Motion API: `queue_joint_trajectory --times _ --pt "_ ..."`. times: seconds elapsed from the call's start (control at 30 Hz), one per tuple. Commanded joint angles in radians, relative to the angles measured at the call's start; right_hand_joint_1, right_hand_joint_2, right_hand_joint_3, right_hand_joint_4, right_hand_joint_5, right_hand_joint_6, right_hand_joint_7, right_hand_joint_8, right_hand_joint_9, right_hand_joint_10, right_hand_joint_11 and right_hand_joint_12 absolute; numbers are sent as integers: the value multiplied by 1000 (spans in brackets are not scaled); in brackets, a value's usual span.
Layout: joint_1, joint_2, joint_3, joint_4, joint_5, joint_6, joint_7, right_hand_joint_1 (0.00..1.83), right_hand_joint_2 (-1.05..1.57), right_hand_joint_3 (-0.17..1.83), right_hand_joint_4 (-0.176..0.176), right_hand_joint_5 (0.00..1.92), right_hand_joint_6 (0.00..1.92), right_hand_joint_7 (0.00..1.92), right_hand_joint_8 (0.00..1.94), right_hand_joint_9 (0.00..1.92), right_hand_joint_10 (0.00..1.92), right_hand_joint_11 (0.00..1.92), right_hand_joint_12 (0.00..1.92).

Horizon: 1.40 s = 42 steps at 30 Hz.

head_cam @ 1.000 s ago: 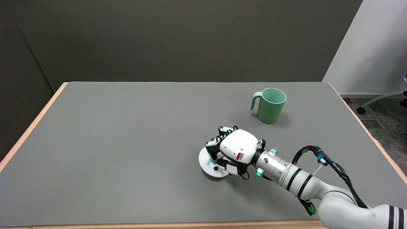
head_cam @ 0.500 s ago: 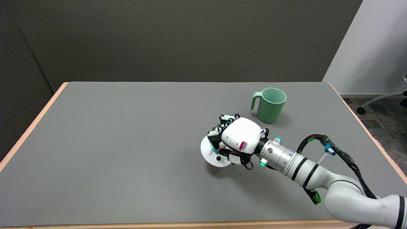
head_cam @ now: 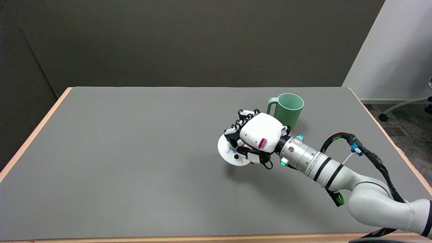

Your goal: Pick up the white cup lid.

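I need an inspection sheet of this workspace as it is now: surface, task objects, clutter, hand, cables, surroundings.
Surface: grey table with a wooden edge, no spills seen.
Job's things: white cup lid, tilted, its shadow on the table below it.
Clutter: green mug, upright, behind the hand.
Hand: right hand grips the lid, fingers curled over it.
Cables: black cable bundle loops beside the forearm.
Surroundings: dark wall behind; chair base on the floor at right.

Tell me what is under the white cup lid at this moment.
Only bare grey table and a shadow show below the white cup lid, which the right hand holds clear of the surface. The lid's right part is covered by the hand.
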Motion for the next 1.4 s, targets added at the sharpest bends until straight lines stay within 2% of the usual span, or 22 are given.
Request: queue_joint_trajectory --times 0.03,0.77,0.87,0.9,0.93,1.03,1.1,1.27,1.3,1.4 --pt "6 11 83 15 -2 -18 -56 916 1137 187 176 756 1324 960 419 875 568 445 1219" --pt "34 26 94 19 10 -45 -53 926 1124 191 176 775 1295 984 401 914 535 501 1193" --pt "33 26 90 17 37 -44 -51 925 1132 176 176 775 1291 940 334 945 419 551 1161" --pt "33 26 90 19 50 -42 -51 963 910 626 176 775 395 914 268 959 339 558 1200" --pt "32 26 90 19 78 -41 -55 957 860 732 176 749 231 882 249 964 315 573 1207" --pt "28 29 90 23 117 -34 -57 904 760 949 176 689 199 800 185 948 345 636 1138" --pt "24 29 90 31 121 -33 -57 897 752 968 176 665 192 769 179 950 349 656 1120" --pt "20 29 73 49 123 -24 -57 896 753 969 176 670 197 760 180 950 347 667 1129" --pt "18 29 70 49 128 -21 -57 911 798 873 176 684 208 754 211 963 311 653 1159" --pt "15 29 57 50 153 -14 -57 917 811 848 176 694 212 764 219 967 305 650 1166"
